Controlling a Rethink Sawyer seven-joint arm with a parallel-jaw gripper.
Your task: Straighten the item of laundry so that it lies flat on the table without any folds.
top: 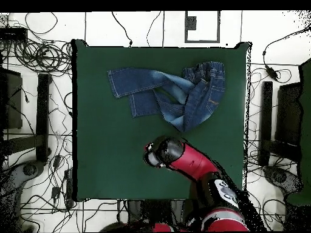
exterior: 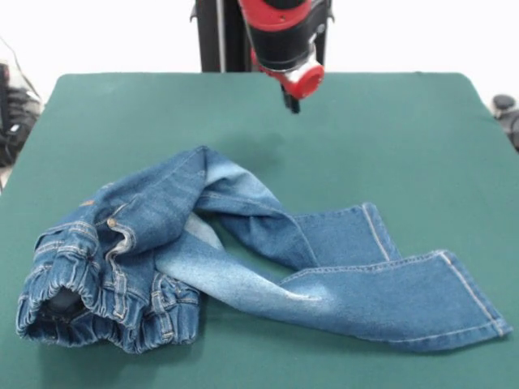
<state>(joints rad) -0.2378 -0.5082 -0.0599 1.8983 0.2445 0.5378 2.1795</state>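
Observation:
The small pair of blue denim jeans [exterior: 243, 251] lies crumpled on the dark green table [exterior: 389, 146], in the near half of the front view. The elastic waistband is bunched at the near left, and the two legs are twisted over each other and run to the right. In the overhead view the jeans [top: 170, 91] lie in the upper middle of the table [top: 109, 151]. My gripper [exterior: 292, 99] hangs above the table behind the jeans, apart from them and holding nothing. It also shows in the overhead view [top: 152, 155], below the jeans.
The black pedestal [exterior: 219, 36] stands behind the table's far edge. Tangled cables [top: 36, 54] and dark equipment [top: 24, 115] lie on the floor on both sides of the table. A dark object [exterior: 504, 109] sits off the table's right edge.

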